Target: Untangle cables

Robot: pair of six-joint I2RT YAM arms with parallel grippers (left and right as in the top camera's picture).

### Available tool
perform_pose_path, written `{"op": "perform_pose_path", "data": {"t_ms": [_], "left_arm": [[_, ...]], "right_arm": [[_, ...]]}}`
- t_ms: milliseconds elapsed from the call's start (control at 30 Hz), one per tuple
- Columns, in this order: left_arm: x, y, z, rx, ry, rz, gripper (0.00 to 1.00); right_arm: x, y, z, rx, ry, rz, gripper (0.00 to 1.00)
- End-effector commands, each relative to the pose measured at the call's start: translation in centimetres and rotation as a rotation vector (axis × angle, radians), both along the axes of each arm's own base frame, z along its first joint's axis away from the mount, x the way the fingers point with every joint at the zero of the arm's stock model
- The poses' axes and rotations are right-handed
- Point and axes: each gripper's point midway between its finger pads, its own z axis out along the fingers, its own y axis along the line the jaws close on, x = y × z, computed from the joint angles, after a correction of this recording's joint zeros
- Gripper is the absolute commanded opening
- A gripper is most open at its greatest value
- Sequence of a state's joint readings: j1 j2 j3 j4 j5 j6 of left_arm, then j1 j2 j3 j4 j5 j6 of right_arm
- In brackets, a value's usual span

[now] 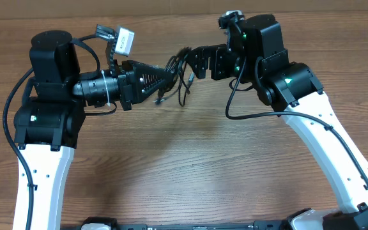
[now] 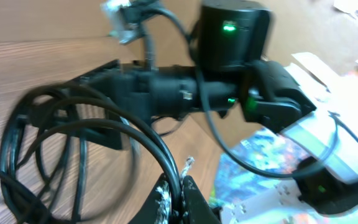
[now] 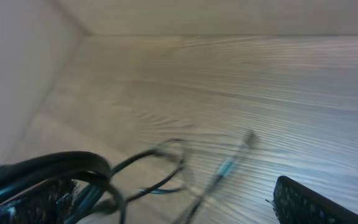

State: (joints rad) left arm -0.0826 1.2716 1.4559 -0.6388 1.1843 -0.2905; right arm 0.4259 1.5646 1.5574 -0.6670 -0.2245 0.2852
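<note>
Cables [image 2: 67,134] loop right in front of your left wrist camera: thin black cords in wide, blurred rings. At the bottom edge of that view your left gripper [image 2: 174,198] is pinched closed on a strand of them, with a pale frayed bit showing beside its fingers. Just past the loops your right gripper [image 1: 195,64] faces the left one, its jaws spread wide apart. The rings lie against it, but you are not clamping anything there.

From overhead, the bundle is strung between your two grippers, toward the back of the table [image 1: 184,166] and near its middle. A plug end [image 1: 189,79] dangles below the bundle.

In your right wrist view, the two fingers sit at the lower corners, well apart. Thick black cord drapes across the one on the left of the picture — whether it actually rests on the pad, you cannot tell. Beyond that, thinner strands curve out over the wood grain and end in a blurred tip. Farther off, the table meets a pale wall [image 3: 23,74] on the left.
</note>
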Motion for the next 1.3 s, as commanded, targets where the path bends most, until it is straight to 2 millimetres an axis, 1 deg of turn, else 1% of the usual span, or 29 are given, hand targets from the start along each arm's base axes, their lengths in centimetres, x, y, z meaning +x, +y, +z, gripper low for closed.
{"op": "perform_pose_path", "data": {"t_ms": [0, 167, 300, 367, 400, 533, 600, 700, 833, 933, 1000, 1100, 1267], "left_arm": [[-3.2, -0.5, 3.0, -0.077, -0.054, -0.147, 0.04], [-3.4, -0.5, 3.2, -0.083, -0.057, -0.156, 0.04], [-3.5, -0.5, 3.2, -0.082, -0.061, -0.156, 0.04], [-3.4, -0.5, 3.3, -0.081, -0.065, -0.154, 0.04], [-3.3, -0.5, 3.3, -0.079, -0.067, -0.148, 0.04], [-2.6, -0.3, 3.1, -0.063, -0.077, -0.111, 0.04], [-2.2, -0.2, 2.9, -0.053, -0.078, -0.086, 0.04], [-2.1, -0.2, 2.9, -0.049, -0.080, -0.079, 0.04], [-2.1, -0.2, 2.9, -0.033, -0.149, -0.089, 0.04], [-2.1, -0.2, 2.9, -0.021, -0.203, -0.099, 0.04], [-2.1, -0.2, 2.9, -0.016, -0.228, -0.104, 0.04], [-2.2, -0.2, 2.9, -0.016, -0.230, -0.104, 0.04], [-2.6, -0.3, 3.1, -0.027, -0.245, -0.130, 0.04]], "right_arm": [[2.1, -3.2, -1.2, -0.061, 0.009, -0.187, 1.00], [2.5, -4.8, -2.6, -0.085, 0.057, -0.221, 1.00], [3.0, -7.0, -4.6, -0.115, 0.122, -0.266, 1.00], [3.1, -7.7, -5.5, -0.119, 0.154, -0.274, 1.00], [2.8, -7.8, -6.0, -0.116, 0.183, -0.248, 1.00], [1.5, -6.0, -6.0, -0.114, 0.175, -0.067, 1.00], [1.0, -5.4, -6.0, -0.113, 0.172, -0.003, 1.00], [-0.3, -4.0, -5.9, -0.101, 0.156, 0.141, 1.00], [-2.5, -1.1, -4.4, -0.033, 0.061, 0.414, 1.00], [-4.5, 0.5, -2.6, 0.048, -0.044, 0.626, 1.00], [-5.7, 1.1, -1.6, 0.095, -0.107, 0.732, 1.00], [-7.3, 1.4, -0.5, 0.148, -0.210, 0.865, 1.00], [-9.6, 1.7, 0.4, 0.187, -0.338, 1.009, 1.00]]}}
